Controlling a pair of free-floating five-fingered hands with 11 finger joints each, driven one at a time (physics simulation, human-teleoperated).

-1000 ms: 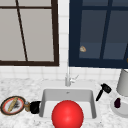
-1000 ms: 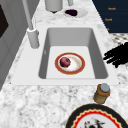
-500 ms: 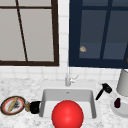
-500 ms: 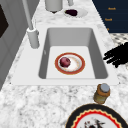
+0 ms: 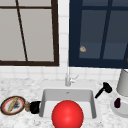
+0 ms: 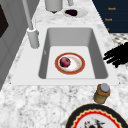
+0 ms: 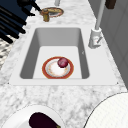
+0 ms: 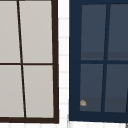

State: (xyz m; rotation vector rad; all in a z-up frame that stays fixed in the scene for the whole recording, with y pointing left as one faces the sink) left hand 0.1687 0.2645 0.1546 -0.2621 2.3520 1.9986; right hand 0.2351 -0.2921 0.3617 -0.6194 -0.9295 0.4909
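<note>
Fingers [image 6: 110, 53] of your right hand [image 6: 116, 56] are straight and spread in the left side view. They grip nothing and hover off the bench's front edge beside the sink [image 6: 100, 57]. Plate [image 6: 81, 67] with a dark red fruit [image 6: 65, 62] lies on the basin floor, so I judge no grasp has started. Jar [image 6: 102, 93] stands at the sink's left front corner, with no readable label.

Right side view: left hand [image 7: 25, 3] is near the jar, apart from it.

Front view: a red ball [image 5: 67, 115] covers the basin's front, and the eggplant plate [image 5: 120, 110] sits at the right end.

Upper view: window panes [image 8: 92, 85], no writing.
</note>
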